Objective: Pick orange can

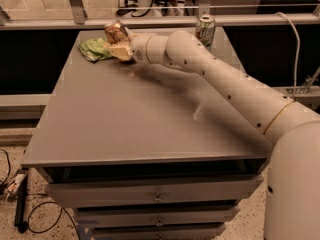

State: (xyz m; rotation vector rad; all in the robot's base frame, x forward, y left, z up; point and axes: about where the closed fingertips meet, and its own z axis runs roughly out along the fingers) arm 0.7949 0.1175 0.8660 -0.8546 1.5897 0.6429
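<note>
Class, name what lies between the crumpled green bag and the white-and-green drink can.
In the camera view, the end effector, right by the coppery orange can, and the white robot arm fill that stretch.

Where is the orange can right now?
In the camera view, the orange can is near the far left corner of the table, right at the gripper and beside the green bag; the white-and-green can stands well to its right.
</note>
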